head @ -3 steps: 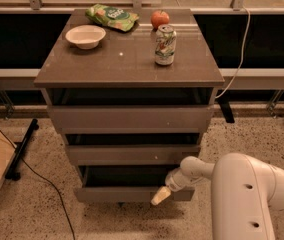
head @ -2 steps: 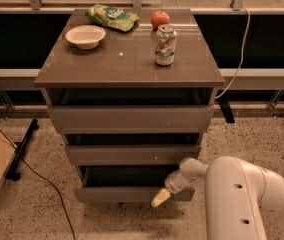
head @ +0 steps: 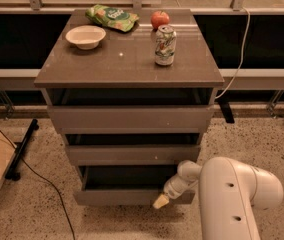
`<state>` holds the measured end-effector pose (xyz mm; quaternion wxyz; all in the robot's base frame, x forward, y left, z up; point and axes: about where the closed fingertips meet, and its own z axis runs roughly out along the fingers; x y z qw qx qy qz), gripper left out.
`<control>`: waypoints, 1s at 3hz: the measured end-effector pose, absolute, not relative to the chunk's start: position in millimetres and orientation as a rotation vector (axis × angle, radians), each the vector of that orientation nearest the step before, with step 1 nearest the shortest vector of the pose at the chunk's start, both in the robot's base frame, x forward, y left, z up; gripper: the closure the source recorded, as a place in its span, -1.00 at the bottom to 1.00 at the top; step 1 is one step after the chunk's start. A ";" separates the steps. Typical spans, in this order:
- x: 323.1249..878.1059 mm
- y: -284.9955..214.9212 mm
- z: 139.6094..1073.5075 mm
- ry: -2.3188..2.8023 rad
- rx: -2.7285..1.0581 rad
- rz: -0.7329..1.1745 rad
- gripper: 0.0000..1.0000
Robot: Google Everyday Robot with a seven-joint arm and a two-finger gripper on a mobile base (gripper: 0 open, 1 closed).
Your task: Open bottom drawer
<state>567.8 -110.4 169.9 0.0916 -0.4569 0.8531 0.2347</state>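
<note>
Speckled floor (head: 262, 139); tool (head: 161, 201) at the bottom drawer (head: 122, 197) front, grip unclear; can (head: 165, 45) label unreadable.

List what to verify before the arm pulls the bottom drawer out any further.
1. Pincer is at the front panel of the bottom drawer, near its right end: ok.
2. Bottom drawer is partly out, with a dark gap above its front: ok.
3. Contact between pincer and drawer front is secure: cannot tell.
4. Floor ahead of the drawer is free: ok. The black cable runs close to its left corner.
5. Soda can stands upright, away from the edges of the cabinet top: ok.
</note>
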 end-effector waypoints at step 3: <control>537.1 -108.9 177.3 2.563 -1.276 0.753 -0.29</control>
